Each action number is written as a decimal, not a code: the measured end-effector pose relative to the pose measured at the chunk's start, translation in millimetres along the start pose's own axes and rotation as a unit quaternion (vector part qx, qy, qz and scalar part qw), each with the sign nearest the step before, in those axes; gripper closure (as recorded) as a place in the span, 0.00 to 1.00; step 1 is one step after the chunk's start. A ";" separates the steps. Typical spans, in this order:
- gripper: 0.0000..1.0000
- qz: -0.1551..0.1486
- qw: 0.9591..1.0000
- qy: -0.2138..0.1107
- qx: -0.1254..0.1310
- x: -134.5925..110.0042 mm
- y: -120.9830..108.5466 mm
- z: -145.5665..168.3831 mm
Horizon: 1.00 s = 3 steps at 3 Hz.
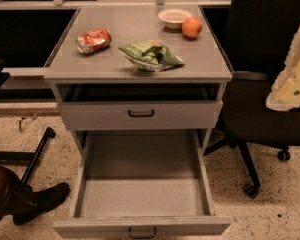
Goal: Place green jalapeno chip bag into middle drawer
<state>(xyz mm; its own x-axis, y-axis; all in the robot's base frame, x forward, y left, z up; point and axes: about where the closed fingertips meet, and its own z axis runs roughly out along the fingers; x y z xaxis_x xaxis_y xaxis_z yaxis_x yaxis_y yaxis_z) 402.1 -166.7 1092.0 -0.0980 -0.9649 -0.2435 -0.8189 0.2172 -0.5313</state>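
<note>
The green jalapeno chip bag lies crumpled on the cabinet top, near its front edge at the middle. The middle drawer is pulled far out below, a wide grey box with nothing in it and a small dark handle at its front. My gripper shows as a pale cream shape at the right edge, level with the cabinet top, well to the right of the bag and apart from it. It holds nothing that I can see.
A crushed red-orange can lies at the top's left. A white bowl and an orange fruit sit at the back right. The shallower upper drawer is nearly closed. A black office chair stands right; a person's leg is lower left.
</note>
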 end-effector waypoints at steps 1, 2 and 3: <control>0.00 0.000 1.000 0.000 0.000 0.0 0.0 0.0; 0.00 0.000 1.000 0.000 0.000 0.0 0.0 0.0; 0.00 0.003 1.000 -0.020 0.007 -16.1 -22.9 23.7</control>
<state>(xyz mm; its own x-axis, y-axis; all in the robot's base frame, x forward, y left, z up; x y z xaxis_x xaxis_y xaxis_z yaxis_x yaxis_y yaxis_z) 435.7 -152.7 1088.9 -0.0796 -0.9573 -0.2779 -0.8107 0.2244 -0.5407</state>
